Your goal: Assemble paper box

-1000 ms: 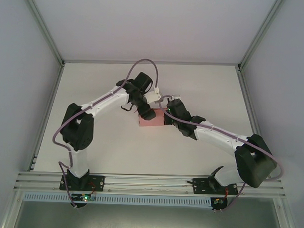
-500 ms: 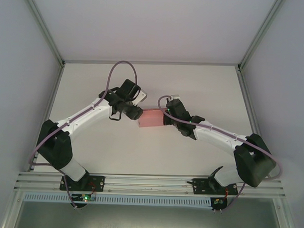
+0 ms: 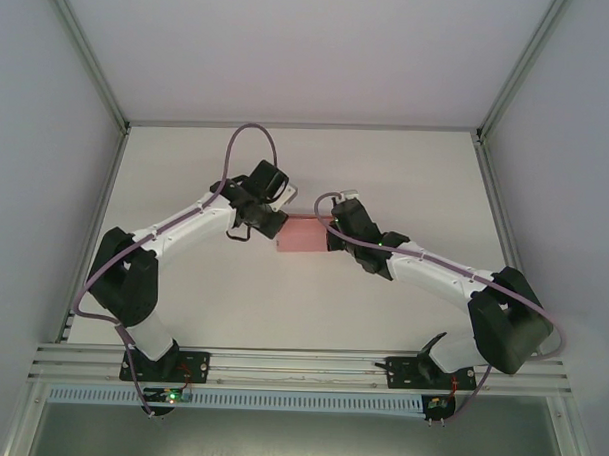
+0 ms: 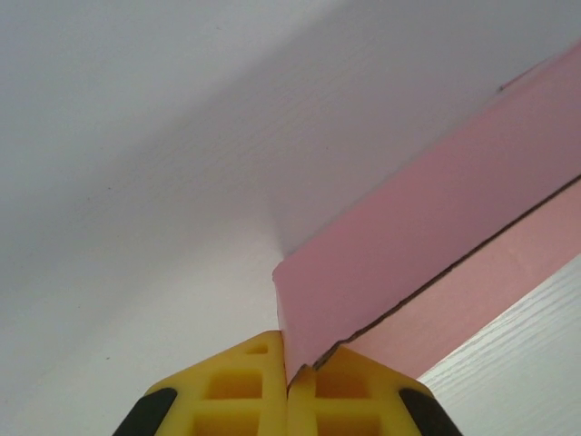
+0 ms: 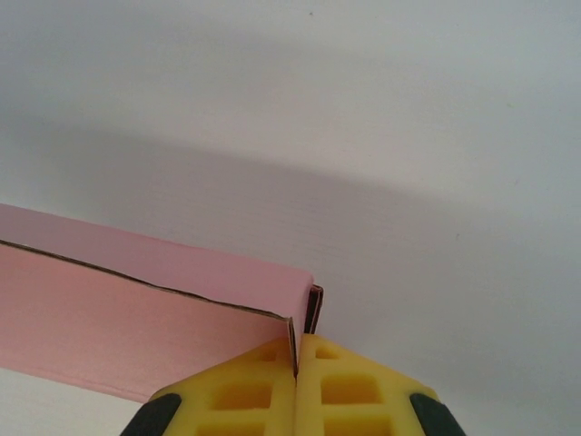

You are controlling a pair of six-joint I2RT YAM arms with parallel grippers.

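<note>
Midway between the tabletop's (image 3: 186, 174) side edges, left gripper (image 3: 278, 229) and right gripper (image 3: 330, 236) clamp the box's (image 3: 304, 234) opposite ends, likely bracing it for folding.

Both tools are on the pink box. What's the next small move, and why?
Probably release the left tool and push the end shut. Both it and the right tool are pinched on opposite ends of the paper box, and the right-wrist view shows a dark gap at the right end's fold.
</note>
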